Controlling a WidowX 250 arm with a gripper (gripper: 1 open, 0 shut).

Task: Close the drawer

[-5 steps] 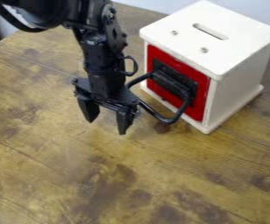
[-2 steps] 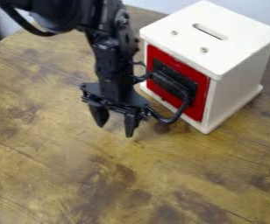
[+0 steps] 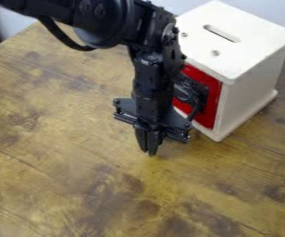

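The drawer shows its red front set into the cream wooden box at the upper right. Its black handle sticks out toward me, and the arm hides part of it. My gripper points straight down at the table just in front of the handle, to the drawer's lower left. Its two fingers are pressed together into one point with nothing between them. I cannot tell whether it touches the handle.
The cream box has a slot in its top and stands near the table's right edge. The wooden table stretches out to the left and toward the front. The black arm reaches in from the upper left.
The gripper has moved right, closer to the drawer front, and its fingers, spread apart earlier, are now together.
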